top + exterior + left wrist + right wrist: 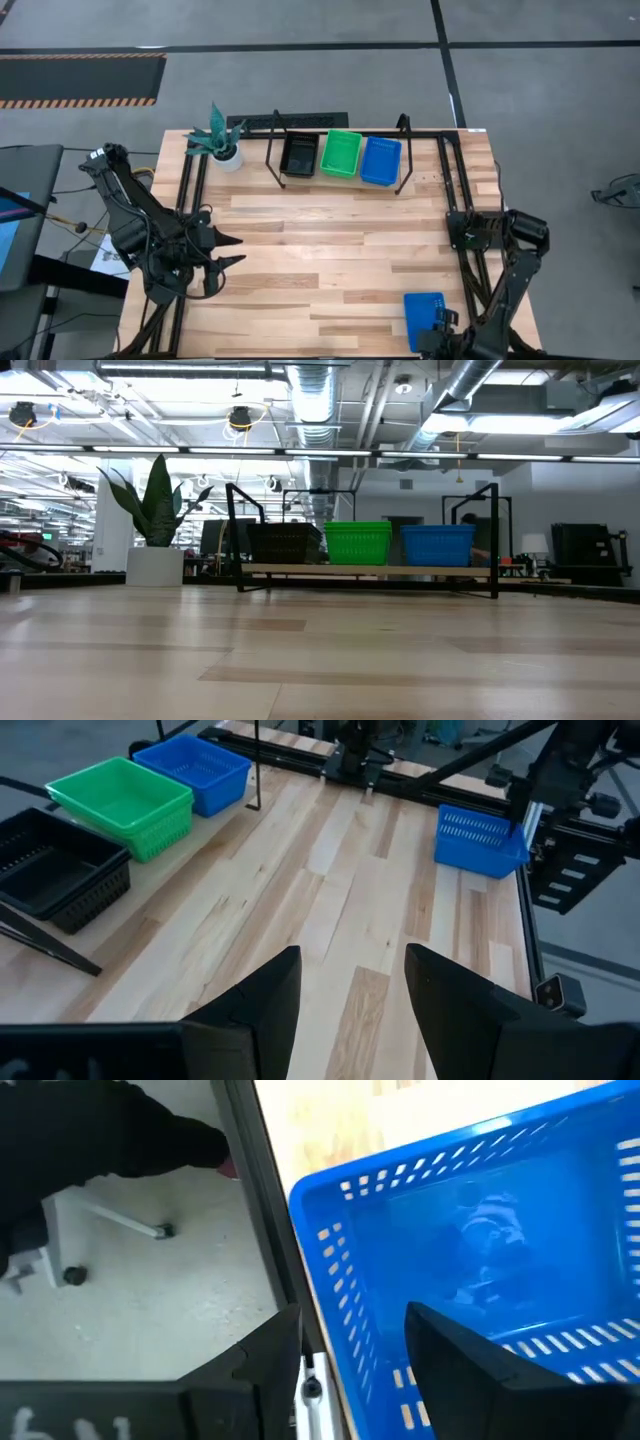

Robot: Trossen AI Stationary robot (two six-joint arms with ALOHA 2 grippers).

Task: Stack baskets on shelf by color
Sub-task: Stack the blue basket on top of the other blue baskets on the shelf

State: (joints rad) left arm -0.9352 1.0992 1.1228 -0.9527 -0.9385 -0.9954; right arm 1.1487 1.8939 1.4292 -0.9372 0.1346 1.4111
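Observation:
On the shelf (272, 160) by the table's far edge sit a black basket (299, 154), a green basket (340, 154) and a blue basket (381, 160), side by side on its board. The low view shows them black (285, 543), green (357, 543) and blue (437, 545). A loose blue basket (423, 316) rests on the table's near right corner. My right gripper (350, 1370) is open over its near end, one finger outside the wall (330, 1300) and one over the inside. My left gripper (350, 1010) hangs open over the table's left part (238, 251).
A potted plant (220, 140) stands left of the shelf at the far left corner. Black frame rails (455, 200) run along the table's right and left sides. Bare wood (330, 260) lies between the shelf and the near edge.

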